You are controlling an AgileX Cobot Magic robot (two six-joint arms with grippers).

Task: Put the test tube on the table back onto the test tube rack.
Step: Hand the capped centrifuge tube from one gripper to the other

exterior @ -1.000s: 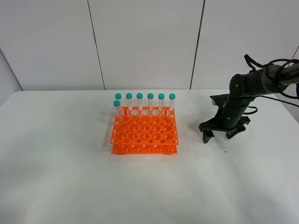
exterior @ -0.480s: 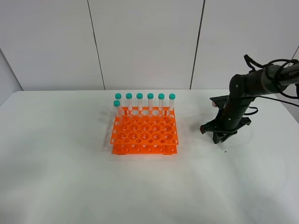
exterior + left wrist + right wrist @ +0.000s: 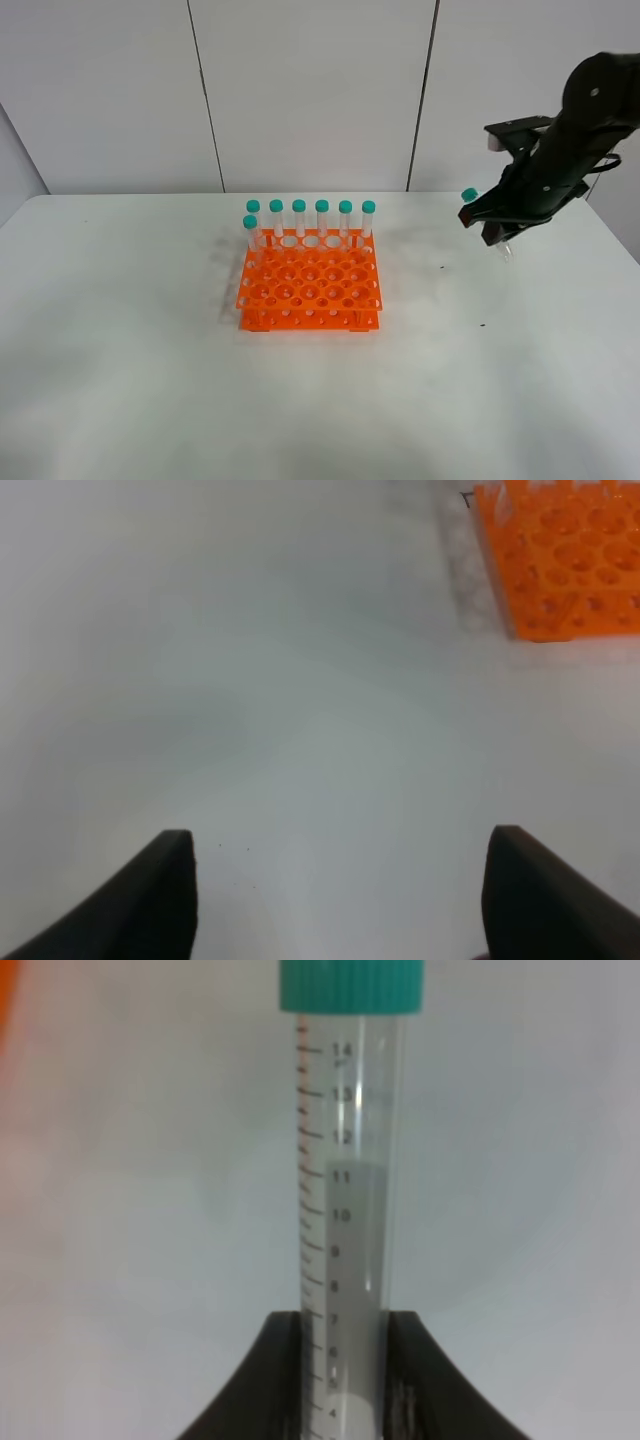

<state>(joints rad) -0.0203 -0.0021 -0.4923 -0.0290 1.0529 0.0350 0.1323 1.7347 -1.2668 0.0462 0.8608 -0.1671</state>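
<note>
Since the slim clear plastic test tube with the teal screw cap [image 3: 345, 1210] is pinched low on its graduated body by the black right gripper [image 3: 345, 1375], whose two fingers press against it from either side, the pick-up part of the job looks done. In the high view the tube hangs in the air over the right side of the table, nearer the back edge than the front. It is tilted, with its teal cap [image 3: 469, 195] pointing up and toward the middle and its pointed tip slanting down the other way. It touches nothing but the gripper.

The bright orange plastic two-tier rack [image 3: 310, 320] stands near the middle of the large white matte table [image 3: 150, 380], well apart from the held tube. Seven other teal-capped tubes [image 3: 322, 215] stand upright in it: six in the row along its back edge and one just in front of them at the back left corner. The rest of the grid of round holes is unfilled, so there is plenty of room.

What is left, as I judge it, is to carry the tube across to the rack, bring it upright with the tip down, lower it into a free hole and let go.

The black left gripper [image 3: 340, 900] hovers over bare table with its fingers spread wide and nothing between them, the rack's corner [image 3: 570, 570] far off in its view.
</note>
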